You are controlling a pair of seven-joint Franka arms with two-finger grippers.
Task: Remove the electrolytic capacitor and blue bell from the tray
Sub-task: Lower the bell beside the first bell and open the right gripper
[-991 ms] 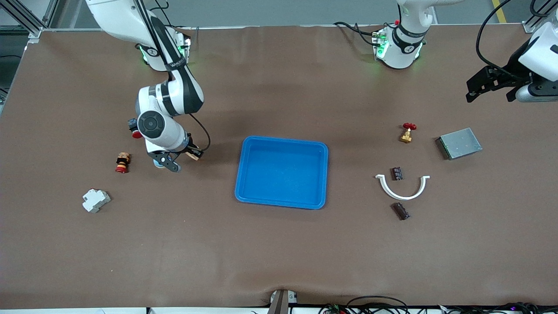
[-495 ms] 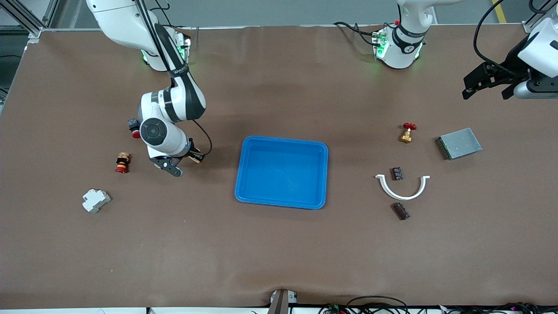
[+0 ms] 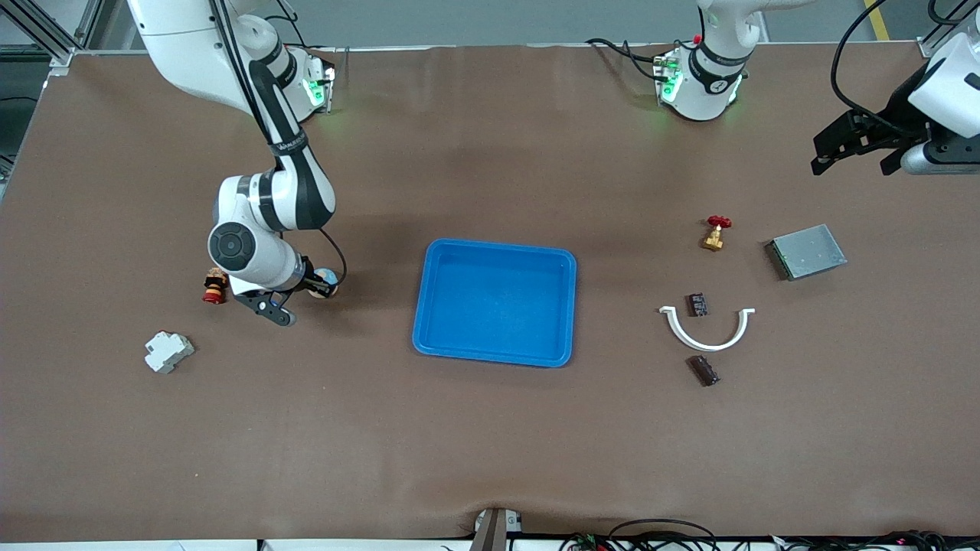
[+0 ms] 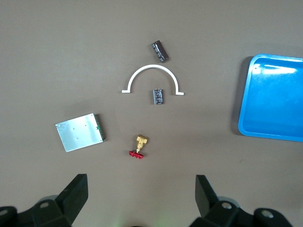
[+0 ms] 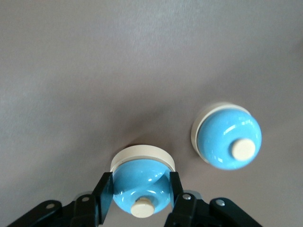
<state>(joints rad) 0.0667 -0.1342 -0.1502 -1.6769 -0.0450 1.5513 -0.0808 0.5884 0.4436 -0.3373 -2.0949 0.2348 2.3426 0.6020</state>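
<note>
Across the whole bench lies a brown mat (image 3: 490, 428), faintly creased, with grey floor and metal framing past its top corners and cables along its bottom edge. At the bench's middle sits a blue tray (image 3: 568, 306).

Toward the right arm's end, the right gripper (image 5: 136, 189) is low over the mat beside the tray; in its wrist view its jaws are closing on a blue bell (image 5: 141, 189) with a cream base and cream button. The front view shows this bell at the fingertips, just past the wrist. A second bell (image 3: 325, 277) stands free on the mat just beside it, dome and button upward, half covered by the arm in the front view. A red-and-yellow stacked part (image 3: 215, 285) is partly hidden by the same wrist, and a white block (image 3: 168, 351) lies nearer the bottom edge.

Toward the left arm's end, the left gripper (image 4: 141, 201) hangs high near the top corner, waiting, jaws spread wide; only its fingertips show in its wrist view. One capacitor (image 3: 697, 304) lies inside the curve of a white arc (image 3: 706, 329), its long axis running toward the top edge. Another capacitor (image 3: 703, 370) lies just outside the arc, nearer the bottom edge, its axis slanted. A red-handled valve (image 3: 715, 232) and a grey plate (image 3: 805, 251) lie nearer the top edge.
</note>
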